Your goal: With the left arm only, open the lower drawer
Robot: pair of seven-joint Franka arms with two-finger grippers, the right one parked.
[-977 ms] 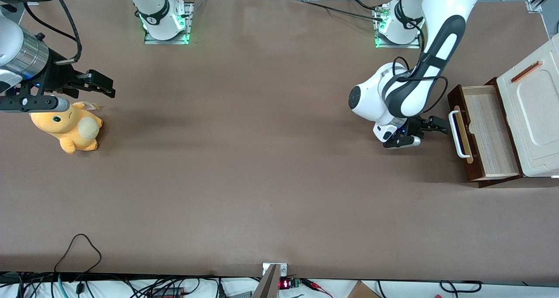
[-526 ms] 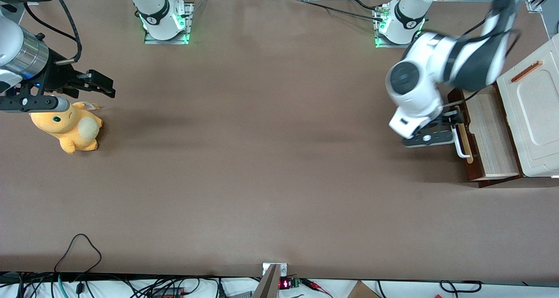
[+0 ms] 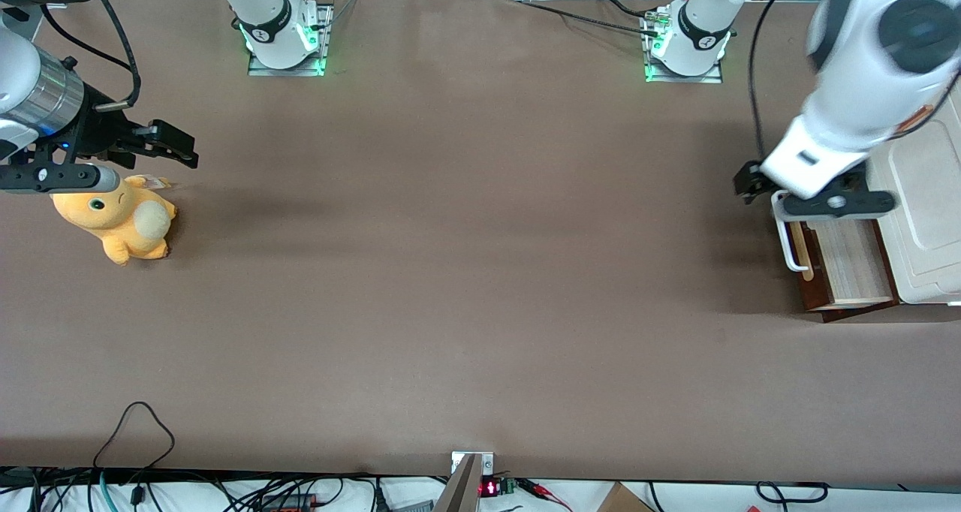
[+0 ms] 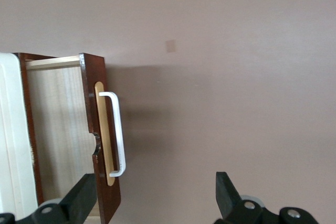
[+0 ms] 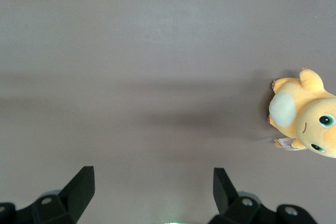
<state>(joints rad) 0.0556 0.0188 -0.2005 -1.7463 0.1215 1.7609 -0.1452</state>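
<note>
Drawer (image 4: 63, 129), dark brown wood with a pale bare box and white bar handle (image 4: 116, 132), stands pulled out on the matte brown tabletop (image 3: 450, 272), glossy left arm (image 3: 856, 84) above, end effector (image 4: 152, 203) spread wide, holding nothing.

This is a robot lab. A wide brown tabletop (image 3: 450, 272) carries two white robot arms bolted on metal base plates (image 3: 285, 65) lit green. Loose cables (image 3: 135, 422) and a small red display (image 3: 489, 488) lie along the tabletop's edge nearest the front camera. The left arm (image 3: 863, 69), its tool (image 3: 814, 197) spread open, hangs above a test drawer (image 3: 841, 260) near that arm's base.
</note>
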